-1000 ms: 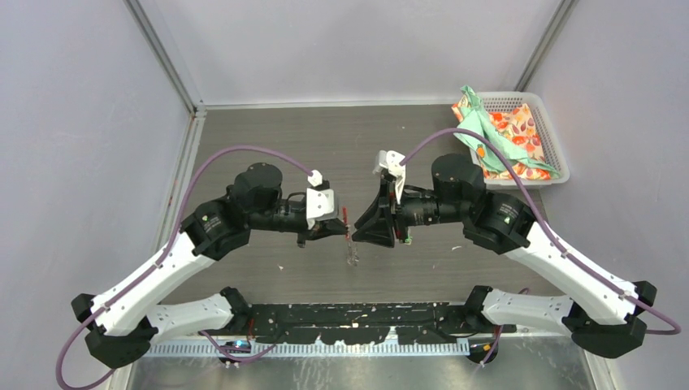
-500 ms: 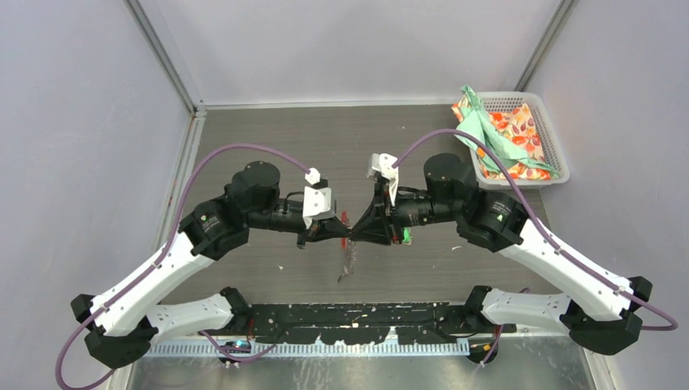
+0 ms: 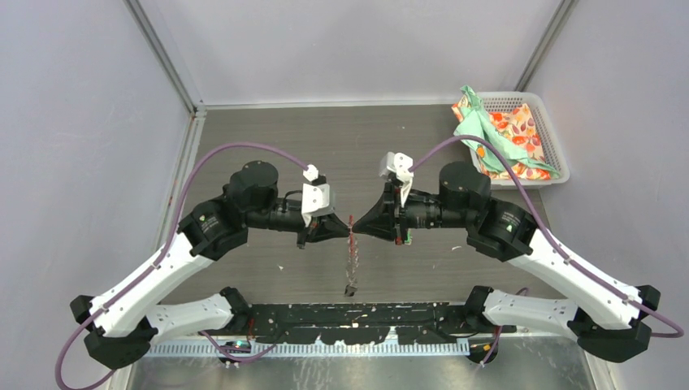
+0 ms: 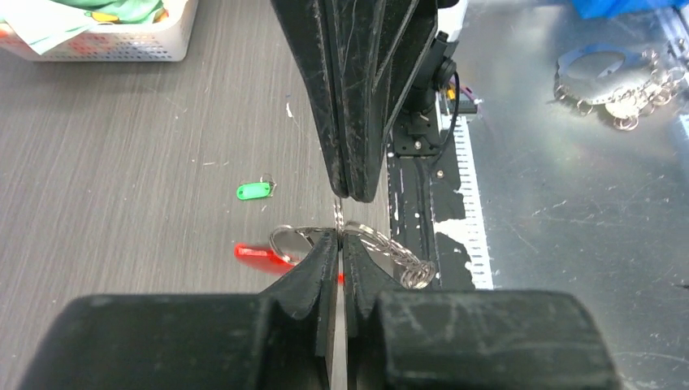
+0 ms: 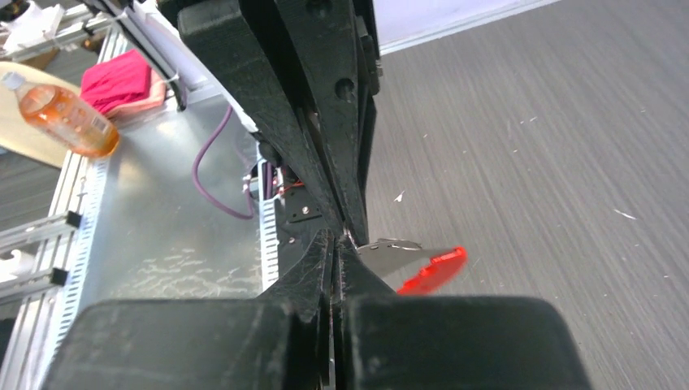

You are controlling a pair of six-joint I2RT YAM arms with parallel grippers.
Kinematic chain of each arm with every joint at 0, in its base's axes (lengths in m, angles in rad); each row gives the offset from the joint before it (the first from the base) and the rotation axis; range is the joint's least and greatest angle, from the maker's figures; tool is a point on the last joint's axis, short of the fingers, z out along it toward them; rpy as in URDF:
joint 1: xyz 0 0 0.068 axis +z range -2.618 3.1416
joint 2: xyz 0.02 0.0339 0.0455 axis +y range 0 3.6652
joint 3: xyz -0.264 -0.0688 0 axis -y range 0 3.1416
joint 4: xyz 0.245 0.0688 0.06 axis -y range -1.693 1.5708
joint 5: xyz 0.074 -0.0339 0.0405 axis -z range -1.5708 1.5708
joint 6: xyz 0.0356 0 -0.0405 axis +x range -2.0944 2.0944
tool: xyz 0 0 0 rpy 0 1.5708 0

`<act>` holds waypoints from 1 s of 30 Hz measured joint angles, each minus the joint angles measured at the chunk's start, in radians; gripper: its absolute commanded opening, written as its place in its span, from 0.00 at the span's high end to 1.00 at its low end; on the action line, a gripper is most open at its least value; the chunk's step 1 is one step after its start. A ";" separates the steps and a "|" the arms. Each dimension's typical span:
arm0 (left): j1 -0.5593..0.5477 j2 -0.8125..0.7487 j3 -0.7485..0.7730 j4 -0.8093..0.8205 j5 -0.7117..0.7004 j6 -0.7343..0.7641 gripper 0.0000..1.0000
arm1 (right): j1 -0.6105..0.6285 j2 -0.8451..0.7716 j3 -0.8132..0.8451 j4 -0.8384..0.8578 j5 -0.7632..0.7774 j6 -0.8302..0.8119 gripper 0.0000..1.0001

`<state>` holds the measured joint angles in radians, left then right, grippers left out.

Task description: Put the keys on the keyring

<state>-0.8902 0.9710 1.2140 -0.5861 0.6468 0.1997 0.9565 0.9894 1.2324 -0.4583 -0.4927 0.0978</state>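
The keyring [image 4: 398,257] is clamped by the left tool [image 4: 340,236] and right tool [image 4: 351,195], both closed. The green-tagged key [image 4: 253,191] is seen just beside the keyring, nearer the right tool.

Left gripper [image 3: 346,231], right gripper [image 3: 355,231] (both pinched)

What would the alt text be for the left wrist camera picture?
Two black grippers meet tip to tip, the left gripper from below and the right gripper from above, both pinched shut on the keyring, whose red tab sticks out to the left. A green-tagged key lies on the grey table beyond.
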 measured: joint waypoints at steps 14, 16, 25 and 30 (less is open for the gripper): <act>0.029 -0.035 -0.020 0.058 0.037 -0.092 1.00 | 0.000 -0.068 -0.102 0.098 0.072 0.044 0.61; 0.029 -0.035 -0.020 0.060 0.040 -0.092 1.00 | 0.000 -0.063 -0.087 0.069 0.065 0.032 0.57; 0.031 -0.035 -0.020 0.059 0.056 -0.089 1.00 | 0.000 -0.031 -0.011 -0.016 0.014 -0.072 0.64; 0.031 -0.035 -0.020 0.059 0.057 -0.088 1.00 | 0.000 -0.013 0.010 -0.023 -0.035 -0.112 0.73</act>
<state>-0.8589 0.9360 1.1942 -0.5274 0.7036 0.1116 0.9562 0.9760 1.2419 -0.4808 -0.5278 -0.0139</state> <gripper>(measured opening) 0.010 0.282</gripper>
